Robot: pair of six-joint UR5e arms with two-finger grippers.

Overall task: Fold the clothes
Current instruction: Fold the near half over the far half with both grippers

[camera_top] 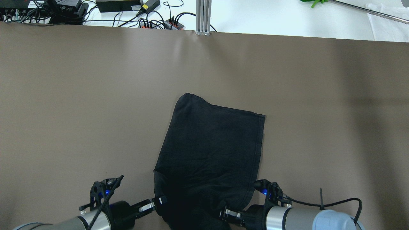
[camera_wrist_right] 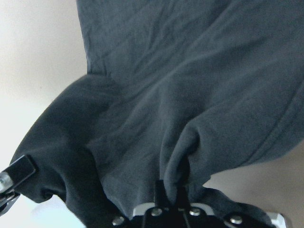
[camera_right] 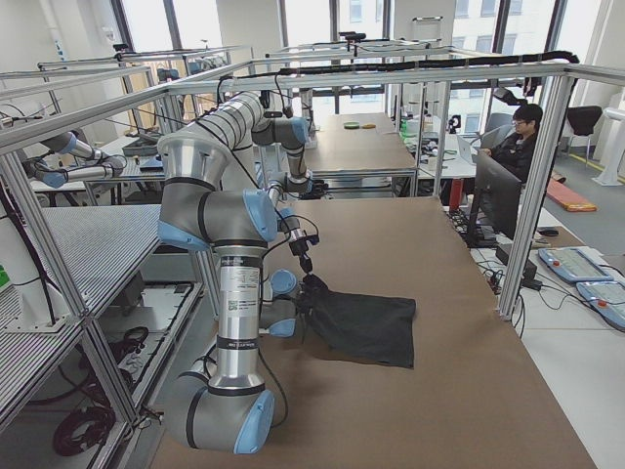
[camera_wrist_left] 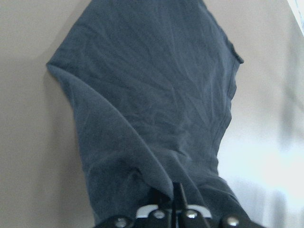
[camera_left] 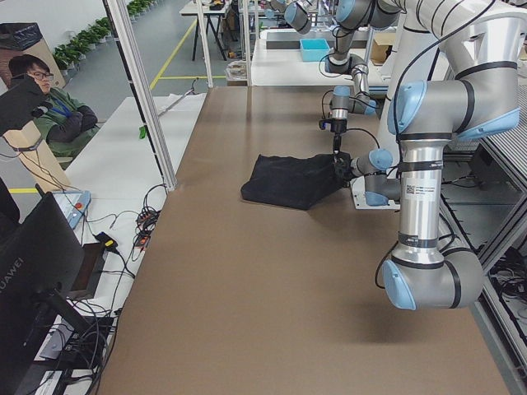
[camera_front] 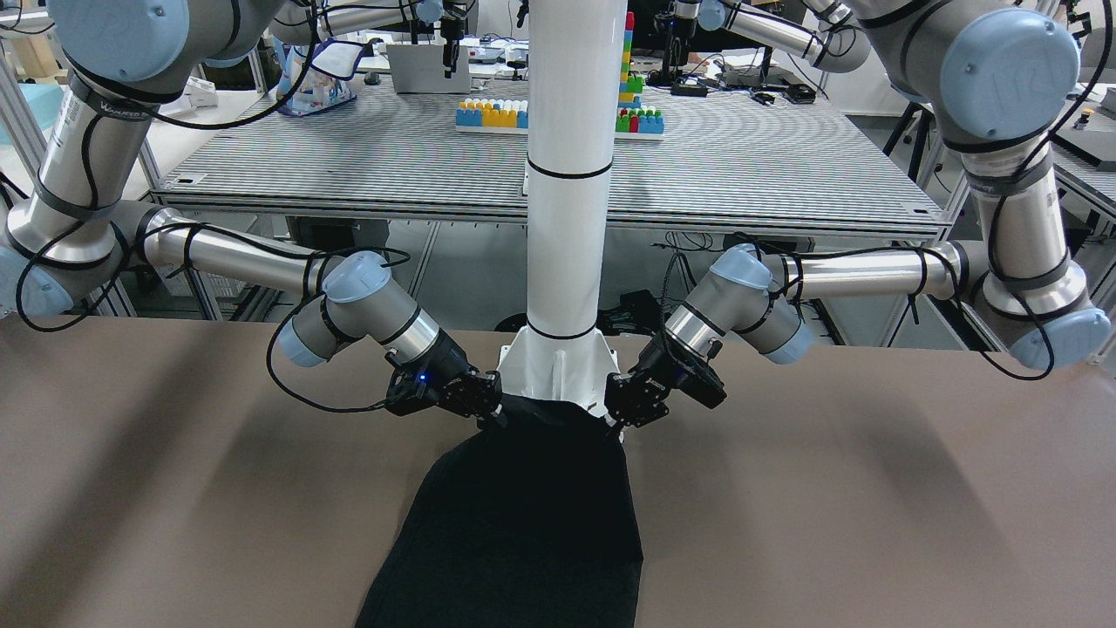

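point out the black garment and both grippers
black garment point(camera_top: 211, 150), overhead view, middle of the flat part
left gripper point(camera_top: 160, 201), overhead view, between its fingertips at the garment's near left corner
right gripper point(camera_top: 224, 212), overhead view, between its fingertips at the garment's near right edge

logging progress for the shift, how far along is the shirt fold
Roughly midway. Done, it seems: the black garment is a narrow panel on the table, no sleeves showing. In hand: the left gripper and right gripper each pinch a near corner, raised. Left: probably bringing that edge over to the far end.
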